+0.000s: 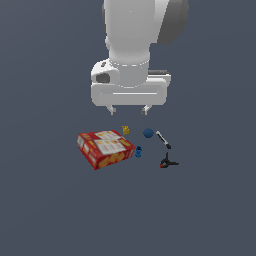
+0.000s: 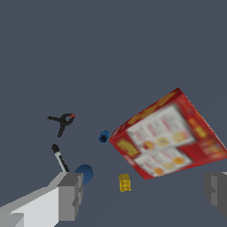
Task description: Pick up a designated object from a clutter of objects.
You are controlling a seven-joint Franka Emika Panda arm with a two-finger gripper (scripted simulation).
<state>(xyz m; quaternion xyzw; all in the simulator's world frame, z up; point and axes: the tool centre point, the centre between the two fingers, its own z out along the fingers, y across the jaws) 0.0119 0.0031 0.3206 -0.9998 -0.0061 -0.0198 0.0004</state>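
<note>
The designated object, a short white stick with a black end point(image 1: 163, 139), lies on the floor just to the exterior view's right of the blue ball point(image 1: 148, 133). In the wrist view the stick point(image 2: 59, 158) lies beside one finger point(image 2: 71, 195), partly hidden by it. My gripper point(image 1: 128, 110) hangs open above the clutter with nothing between its fingers, its fingertips over the tiny yellow piece point(image 1: 125, 130) and the ball. The flat red cracker box point(image 1: 105, 148) lies to the exterior view's left. A small blue piece point(image 1: 138, 151) sits against the box.
A black clamp with a red tip point(image 1: 167, 162) lies in front of the stick, a short way from it; the wrist view shows the clamp point(image 2: 63, 122) beyond the stick's black end. Dark bare floor point(image 1: 50, 210) surrounds the group.
</note>
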